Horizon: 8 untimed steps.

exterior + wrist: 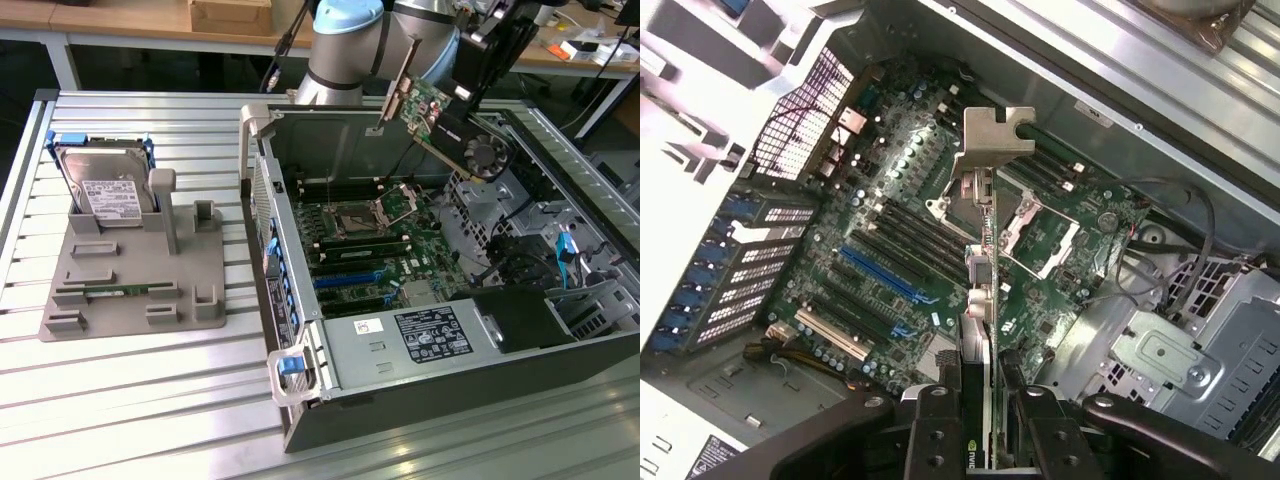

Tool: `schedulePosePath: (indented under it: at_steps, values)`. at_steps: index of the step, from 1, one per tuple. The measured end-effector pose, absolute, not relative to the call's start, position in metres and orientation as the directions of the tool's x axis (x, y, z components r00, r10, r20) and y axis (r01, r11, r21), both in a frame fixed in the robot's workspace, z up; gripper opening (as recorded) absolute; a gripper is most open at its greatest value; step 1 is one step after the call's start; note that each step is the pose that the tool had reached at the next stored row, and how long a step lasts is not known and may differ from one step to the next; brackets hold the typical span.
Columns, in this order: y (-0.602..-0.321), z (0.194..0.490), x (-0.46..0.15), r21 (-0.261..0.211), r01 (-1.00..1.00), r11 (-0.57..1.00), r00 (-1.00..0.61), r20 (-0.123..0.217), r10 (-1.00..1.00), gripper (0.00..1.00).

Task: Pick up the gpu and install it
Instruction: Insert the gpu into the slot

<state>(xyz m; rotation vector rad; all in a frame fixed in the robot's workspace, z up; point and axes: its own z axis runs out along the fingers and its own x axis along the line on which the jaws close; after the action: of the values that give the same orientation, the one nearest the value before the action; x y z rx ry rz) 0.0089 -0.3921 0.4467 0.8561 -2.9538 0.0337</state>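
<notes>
While your gripper [988, 405] jaws pinch the gpu [984, 262] over the motherboard [902, 185] | square it to the blue slot [880, 272] | stay level

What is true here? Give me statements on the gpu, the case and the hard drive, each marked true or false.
1. The gripper holds the gpu in the air over the computer case. True.
2. The gpu is seated in a slot on the motherboard. False: it hangs tilted above the board, clamped in the gripper.
3. The hard drive stands on edge in the grey holder, on the exterior view's left. True.
4. The computer case is closed. False: its side is open and the motherboard is exposed.
</notes>
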Motion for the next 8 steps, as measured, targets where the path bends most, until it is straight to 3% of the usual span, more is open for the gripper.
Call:
schedulePosePath:
  at_steps: [8]
  values:
    - [-0.3921,0.4465,0.0098,-0.003,-0.567,0.824,-0.822,0.069,-0.566,0.25]
